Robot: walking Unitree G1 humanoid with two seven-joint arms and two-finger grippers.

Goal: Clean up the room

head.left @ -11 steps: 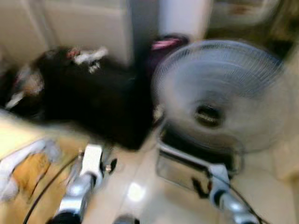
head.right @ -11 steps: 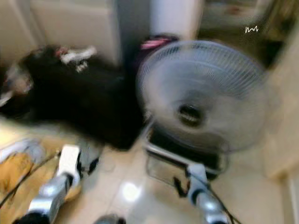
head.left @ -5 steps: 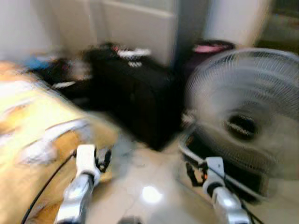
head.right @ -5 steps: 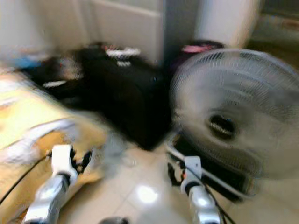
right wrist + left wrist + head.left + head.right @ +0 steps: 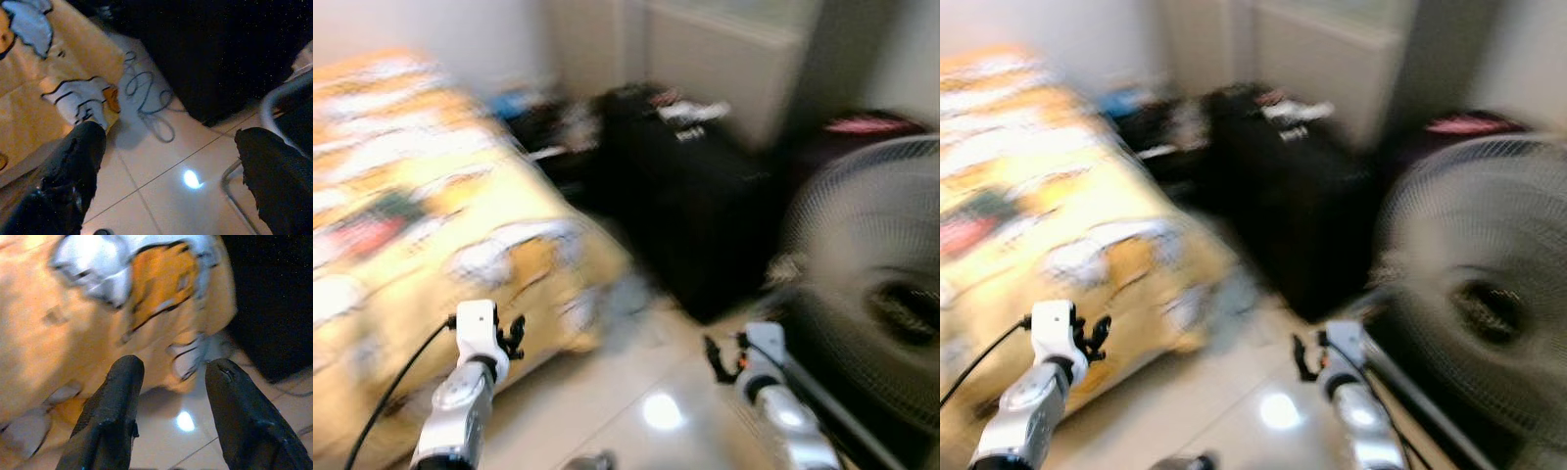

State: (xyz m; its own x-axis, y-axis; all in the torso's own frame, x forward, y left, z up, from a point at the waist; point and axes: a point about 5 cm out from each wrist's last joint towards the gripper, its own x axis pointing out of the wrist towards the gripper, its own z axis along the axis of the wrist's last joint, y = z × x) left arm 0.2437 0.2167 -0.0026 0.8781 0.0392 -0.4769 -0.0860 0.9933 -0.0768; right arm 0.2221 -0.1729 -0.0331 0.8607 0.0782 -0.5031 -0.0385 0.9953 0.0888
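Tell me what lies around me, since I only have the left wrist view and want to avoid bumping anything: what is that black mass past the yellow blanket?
Observer: It is a black suitcase standing on the floor beside the yellow patterned blanket.
Operator: Anything on my right side?
Observer: Yes, a large grey floor fan stands close to the right claw.
Operator: Any loose things on the tiles?
Observer: A thin blue-grey cable lies coiled on the pale tiled floor by the blanket's corner.
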